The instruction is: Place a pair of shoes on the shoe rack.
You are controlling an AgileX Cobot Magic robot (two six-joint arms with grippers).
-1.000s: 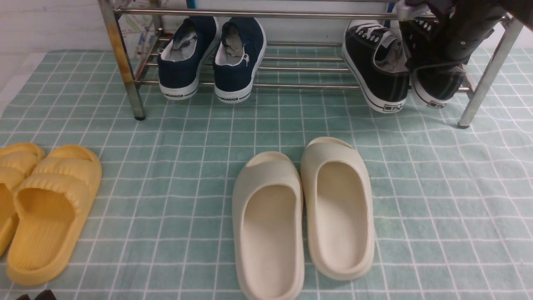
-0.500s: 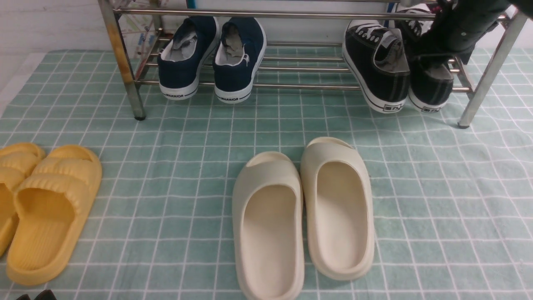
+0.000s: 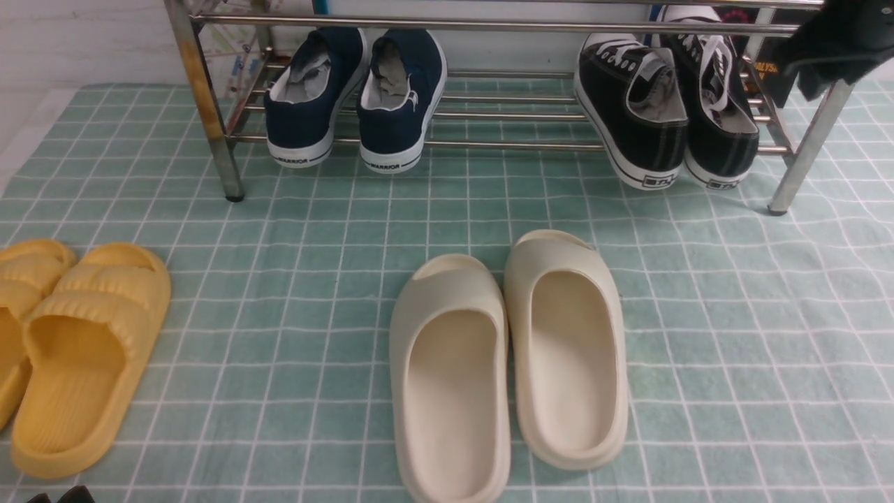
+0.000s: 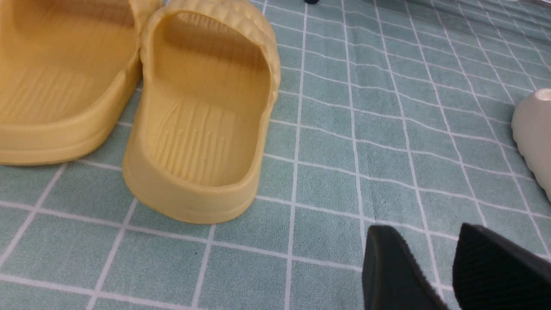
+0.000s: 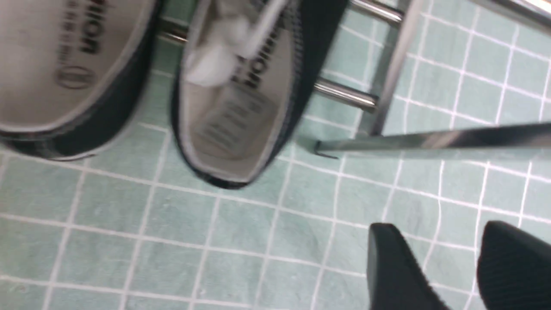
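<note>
Both black sneakers of the pair of shoes stand side by side, heels toward me, at the right end of the chrome shoe rack (image 3: 489, 26): the left sneaker (image 3: 632, 112) and the right sneaker (image 3: 719, 105). My right arm (image 3: 831, 42) hangs at the rack's top right corner, apart from them. In the right wrist view my right gripper (image 5: 437, 230) is open over the mat with nothing between its fingers; the two heels (image 5: 64, 64) (image 5: 241, 107) and a rack leg (image 5: 389, 64) lie beyond. My left gripper (image 4: 424, 230) is open and empty above the mat, near the yellow slides.
Navy slip-on sneakers (image 3: 356, 98) stand on the rack's left half. Cream slides (image 3: 510, 356) lie mid-mat and yellow slides (image 3: 77, 349) at the left edge. A green checked mat (image 3: 279, 279) covers the floor. The rack's right leg (image 3: 810, 147) stands just below my right arm.
My right gripper has opened and let go of the right black sneaker, then drawn up and to the right. That sneaker now rests on the rack beside its mate. The left arm has stayed put.
</note>
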